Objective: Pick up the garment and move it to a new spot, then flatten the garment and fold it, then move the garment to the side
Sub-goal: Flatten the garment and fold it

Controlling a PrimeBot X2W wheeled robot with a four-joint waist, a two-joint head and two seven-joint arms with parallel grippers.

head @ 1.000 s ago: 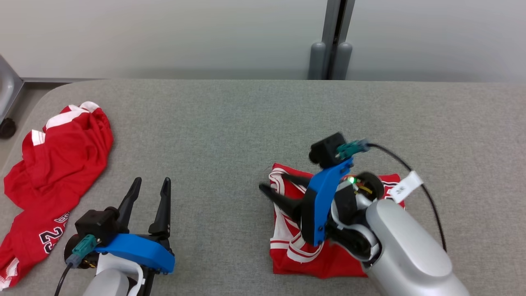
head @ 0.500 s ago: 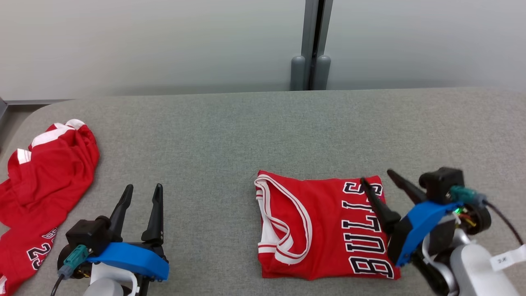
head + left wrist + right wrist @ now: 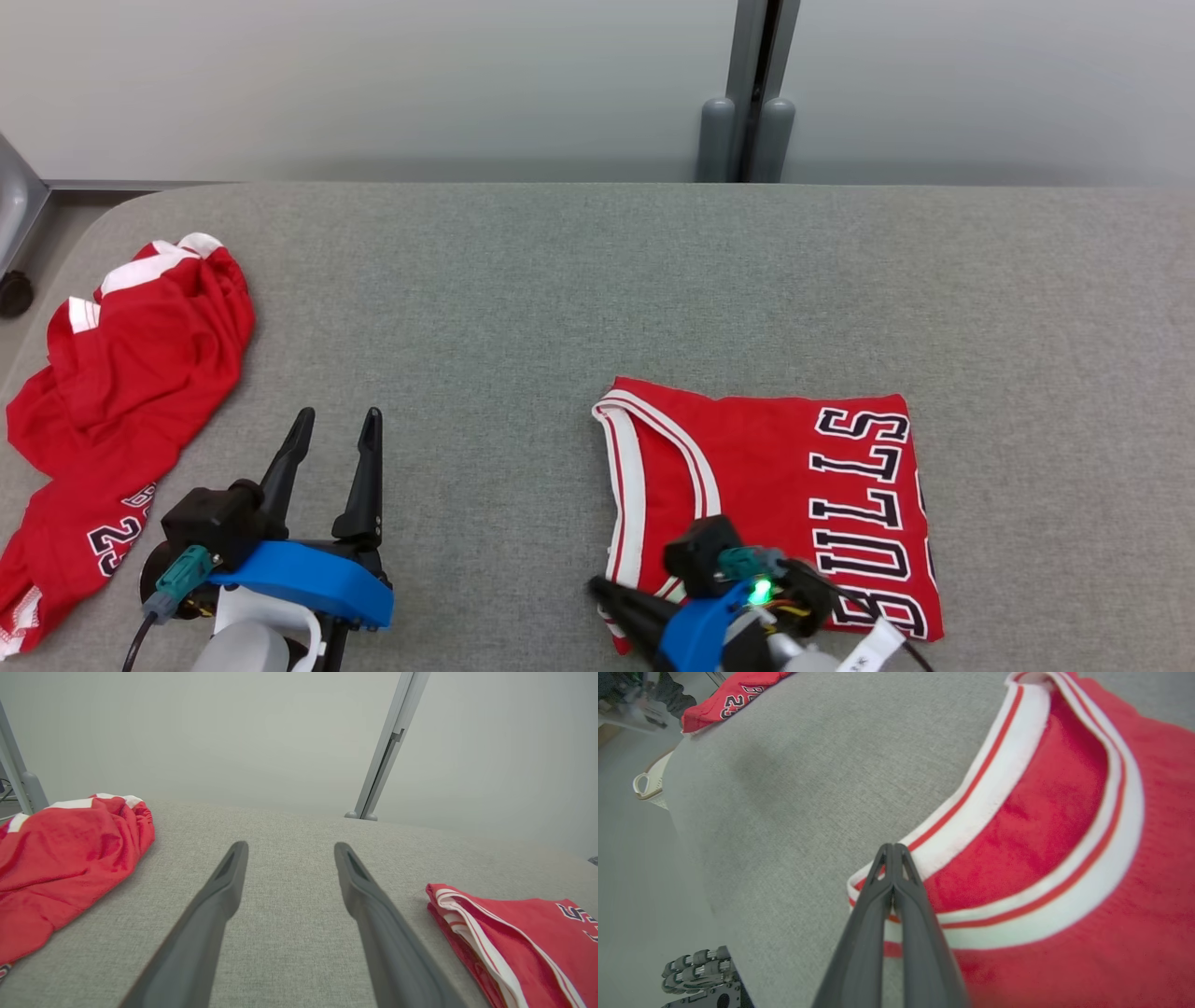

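Note:
The garment [image 3: 775,467] is a red jersey with white trim and black-and-white lettering, folded into a flat rectangle on the grey table, right of centre. It also lies at the right of the left wrist view [image 3: 514,924]. My right gripper [image 3: 597,588] is at the garment's near left corner, fingers shut and pointing left. In the right wrist view the closed tips [image 3: 892,848] lie over the white trim of the garment [image 3: 1041,812]; no cloth shows between them. My left gripper [image 3: 340,417] stands open over bare table at the lower left, holding nothing [image 3: 290,847].
A second red jersey [image 3: 131,364] lies crumpled at the table's left end [image 3: 60,849]. The grey padded table [image 3: 523,308] runs back to a pale wall with a grey post [image 3: 747,93]. A white basket [image 3: 649,786] stands on the floor past the table edge.
My right gripper has swung from the garment's right edge to its near left corner and has shut. The head camera has shifted. The left gripper has stayed put.

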